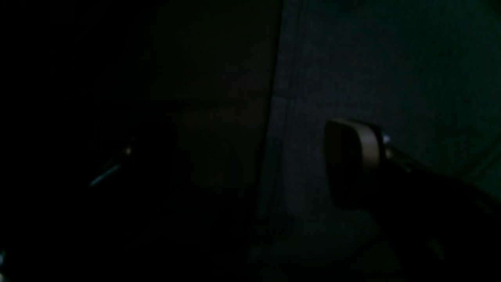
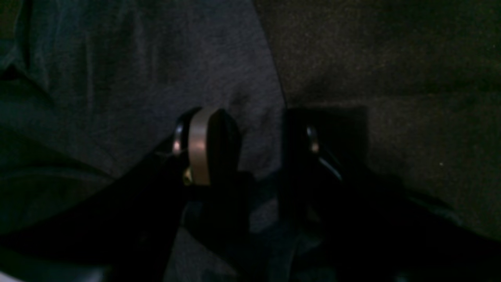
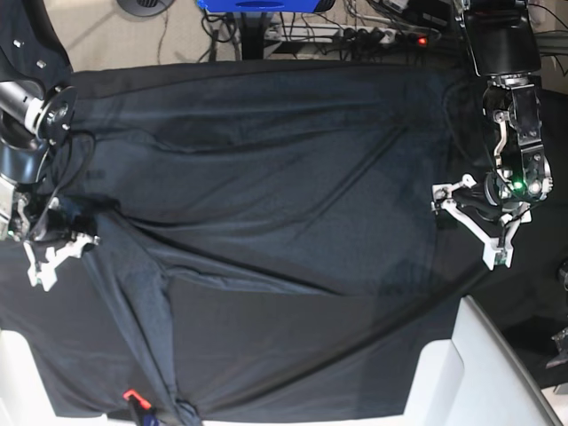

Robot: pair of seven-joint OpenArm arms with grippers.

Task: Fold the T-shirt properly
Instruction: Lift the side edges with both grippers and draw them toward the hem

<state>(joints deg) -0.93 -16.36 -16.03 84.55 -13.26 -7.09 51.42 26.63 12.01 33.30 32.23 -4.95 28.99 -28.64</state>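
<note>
We see a large dark slate-grey knit T-shirt (image 3: 266, 177) spread, creased, over a table draped in blacker, smoother cloth (image 3: 293, 355). At the shirt's left edge sits the right gripper (image 3: 55, 253), its white fingers over a bunched fold. At the shirt's right edge is the left gripper (image 3: 470, 226), white fingers spread wide. Below the shirt's lower left, a small orange tag (image 3: 130, 395) shows.

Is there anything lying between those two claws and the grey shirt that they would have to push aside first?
Nothing visible does. The right gripper already straddles the edge of the T-shirt, one finger on the fabric. The left gripper hangs wide open at the shirt's opposite edge, with only the dark table cloth beside it.
</note>
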